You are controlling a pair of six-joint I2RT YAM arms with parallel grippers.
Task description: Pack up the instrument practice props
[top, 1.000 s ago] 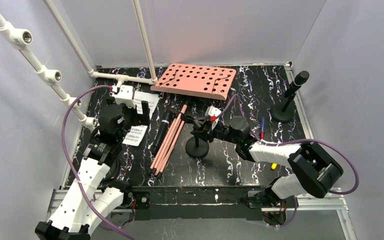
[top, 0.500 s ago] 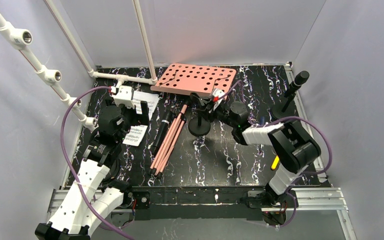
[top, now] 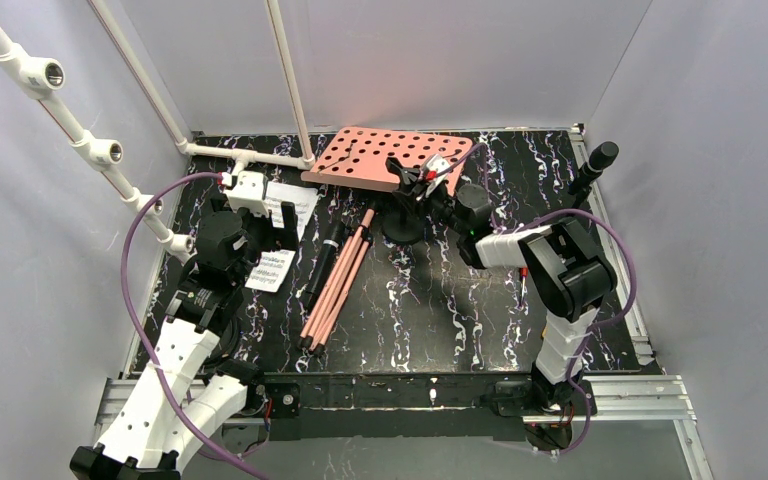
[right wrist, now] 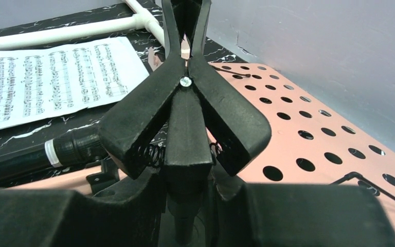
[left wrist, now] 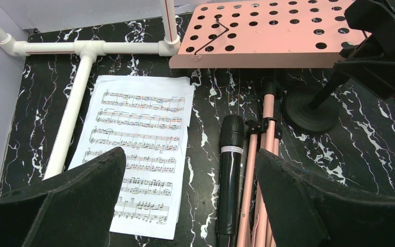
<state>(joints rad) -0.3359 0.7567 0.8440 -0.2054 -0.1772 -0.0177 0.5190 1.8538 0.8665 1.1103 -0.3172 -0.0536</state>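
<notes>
The salmon-pink perforated music desk (top: 388, 160) lies flat at the back, with its folded pink tripod legs (top: 335, 285) in front. White sheet-music pages (left wrist: 139, 149) lie on the left beside a loose black microphone (left wrist: 230, 180). My left gripper (left wrist: 190, 154) is open and empty above the pages and that microphone. My right gripper (right wrist: 187, 206) is shut on the stem of a black microphone stand (top: 403, 228) with an empty clip (right wrist: 185, 118), at the desk's front edge. A second microphone (top: 585, 180) stands upright on its round base at the far right.
The white pipe frame (top: 250, 155) runs along the back left and up the left wall. Grey walls enclose the table on three sides. The right arm (top: 560, 270) stretches across the table's right half.
My right gripper has carried the microphone stand from the table's middle back to the music desk's front edge. The left arm has not moved.
</notes>
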